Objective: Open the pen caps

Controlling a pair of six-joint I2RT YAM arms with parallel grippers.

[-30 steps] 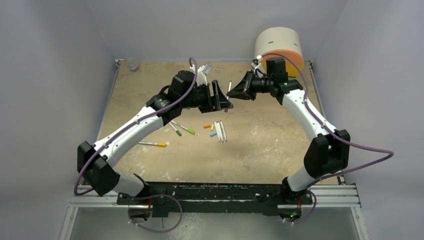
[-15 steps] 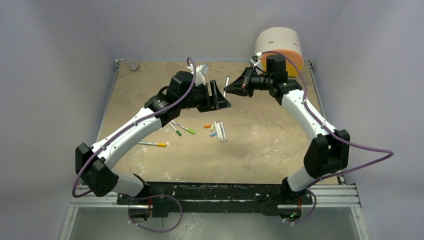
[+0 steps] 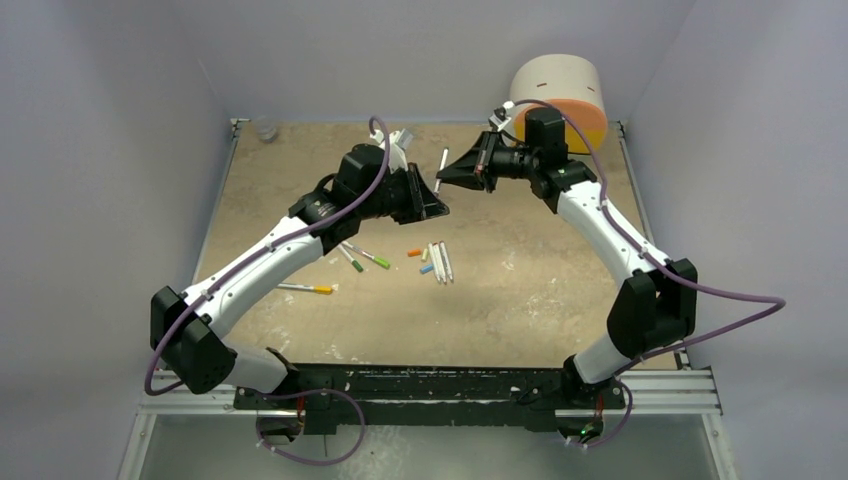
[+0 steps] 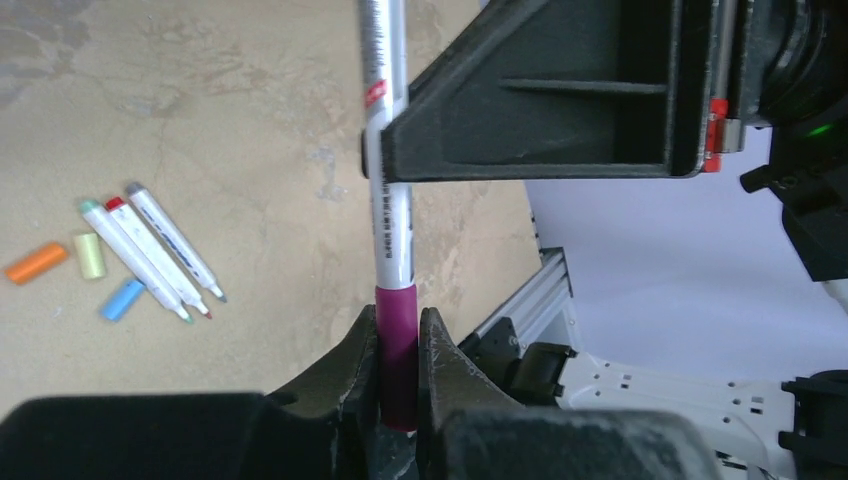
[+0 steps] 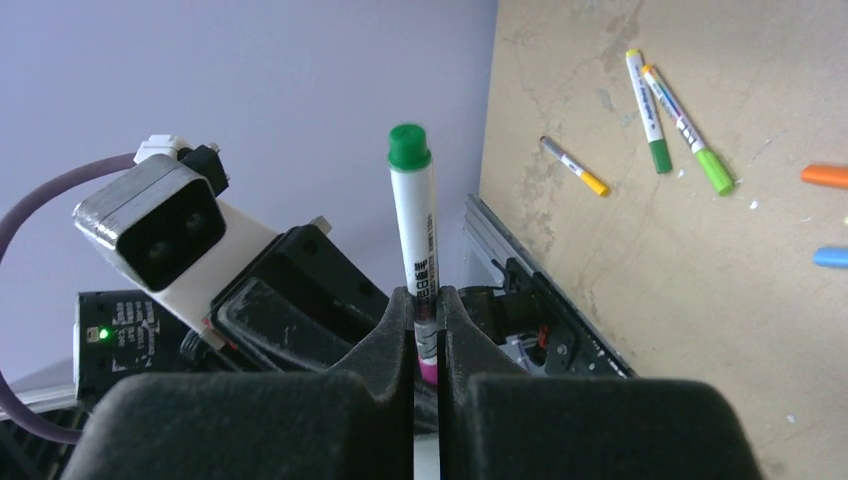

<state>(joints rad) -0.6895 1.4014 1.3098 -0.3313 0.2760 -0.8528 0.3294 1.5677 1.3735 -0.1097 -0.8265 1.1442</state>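
Note:
A white pen (image 3: 441, 158) hangs in the air between both grippers over the back of the table. My left gripper (image 4: 398, 318) is shut on its magenta pen cap (image 4: 397, 345). The right gripper (image 5: 425, 297) is shut on the white barrel (image 5: 418, 230), whose far end is green (image 5: 408, 145). From above, the left gripper (image 3: 440, 208) and right gripper (image 3: 443, 178) meet tip to tip. On the table lie loose orange (image 4: 35, 262), yellow (image 4: 90, 255) and blue (image 4: 122, 299) caps beside three uncapped pens (image 4: 150, 250).
Two green-capped pens (image 3: 365, 257) and a yellow-capped pen (image 3: 307, 289) lie on the left of the table. A round cream-and-orange drawer unit (image 3: 560, 92) stands at the back right corner. A small clear object (image 3: 265, 128) sits at the back left.
My left gripper has closed from wide open onto the magenta cap. The right gripper and the pen have shifted slightly toward the back left.

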